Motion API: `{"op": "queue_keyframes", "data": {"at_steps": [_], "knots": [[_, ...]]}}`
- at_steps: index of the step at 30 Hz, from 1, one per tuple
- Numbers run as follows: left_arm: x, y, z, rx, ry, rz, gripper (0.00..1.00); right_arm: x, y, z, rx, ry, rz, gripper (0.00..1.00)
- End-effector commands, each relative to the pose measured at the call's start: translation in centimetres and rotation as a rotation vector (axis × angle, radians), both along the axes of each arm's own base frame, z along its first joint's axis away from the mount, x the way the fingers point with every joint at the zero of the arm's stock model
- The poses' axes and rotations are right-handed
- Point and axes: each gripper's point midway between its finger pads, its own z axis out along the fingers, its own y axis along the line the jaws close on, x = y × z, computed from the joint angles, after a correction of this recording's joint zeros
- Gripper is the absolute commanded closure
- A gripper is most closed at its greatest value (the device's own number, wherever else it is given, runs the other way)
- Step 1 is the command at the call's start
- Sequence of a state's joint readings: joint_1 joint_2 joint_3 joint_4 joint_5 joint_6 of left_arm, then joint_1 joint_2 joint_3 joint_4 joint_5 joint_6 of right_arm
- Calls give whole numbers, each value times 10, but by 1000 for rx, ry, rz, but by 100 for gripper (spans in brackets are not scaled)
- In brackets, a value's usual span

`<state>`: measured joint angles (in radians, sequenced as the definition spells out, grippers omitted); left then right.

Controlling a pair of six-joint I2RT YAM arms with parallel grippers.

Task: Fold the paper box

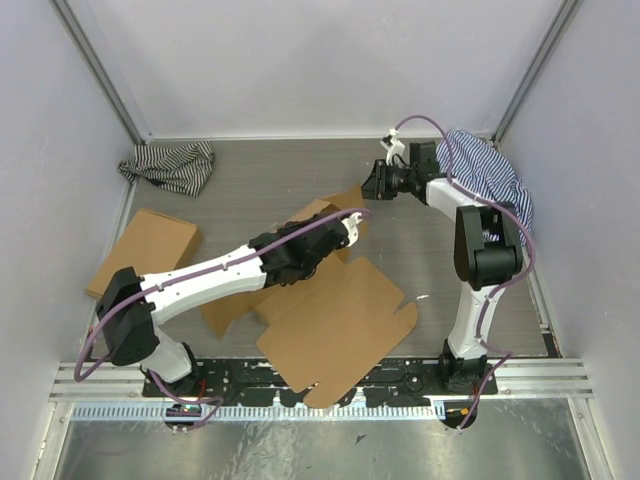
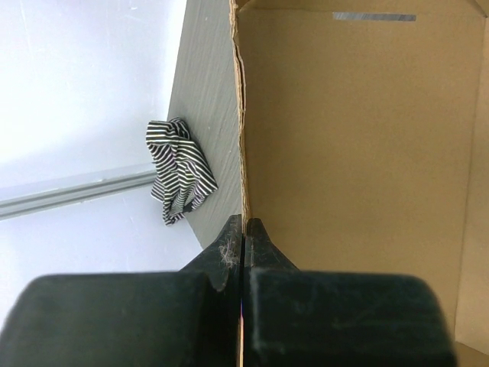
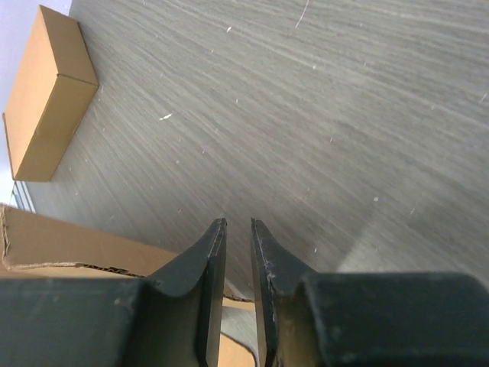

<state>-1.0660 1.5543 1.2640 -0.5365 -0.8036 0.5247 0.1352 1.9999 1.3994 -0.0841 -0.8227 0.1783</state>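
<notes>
The paper box (image 1: 335,320) is a brown die-cut sheet lying mostly flat near the table's front, with one wall lifted at its far end. My left gripper (image 1: 345,228) is shut on that raised wall. In the left wrist view the cardboard edge (image 2: 238,115) runs straight into the closed left gripper (image 2: 243,223), and the box's inner panel (image 2: 351,153) fills the right side. My right gripper (image 1: 376,182) hovers just beyond the box's far flap (image 1: 350,196). In the right wrist view the right gripper (image 3: 238,223) shows a narrow gap with nothing in it, above the paper box edge (image 3: 69,241).
A ready-made flat brown box (image 1: 145,250) (image 3: 46,92) lies at the left. One striped cloth (image 1: 170,165) (image 2: 179,172) sits at the back left, another (image 1: 490,175) at the back right behind the right arm. White walls close in on three sides.
</notes>
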Motion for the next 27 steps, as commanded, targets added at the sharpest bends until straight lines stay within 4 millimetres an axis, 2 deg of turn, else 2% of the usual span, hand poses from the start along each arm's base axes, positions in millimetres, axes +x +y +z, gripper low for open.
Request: {"op": "queue_keyframes", "data": {"at_steps": [1, 8, 12, 15, 21, 27], "knots": [[2, -2, 3, 36, -24, 9, 100, -17, 1, 42, 2, -112, 29, 76], [3, -3, 2, 77, -42, 32, 100, -45, -3, 49, -40, -121, 9, 76], [2, -6, 3, 84, -54, 33, 100, -65, 3, 49, -54, -120, 30, 74], [1, -7, 6, 84, -61, 34, 100, -81, 10, 45, -68, -122, 50, 70], [-4, -8, 12, 72, -65, 38, 100, -95, 9, 39, -71, -130, 47, 66], [-7, -9, 11, 71, -64, 40, 100, -118, 12, 36, -32, -163, 92, 56]]}}
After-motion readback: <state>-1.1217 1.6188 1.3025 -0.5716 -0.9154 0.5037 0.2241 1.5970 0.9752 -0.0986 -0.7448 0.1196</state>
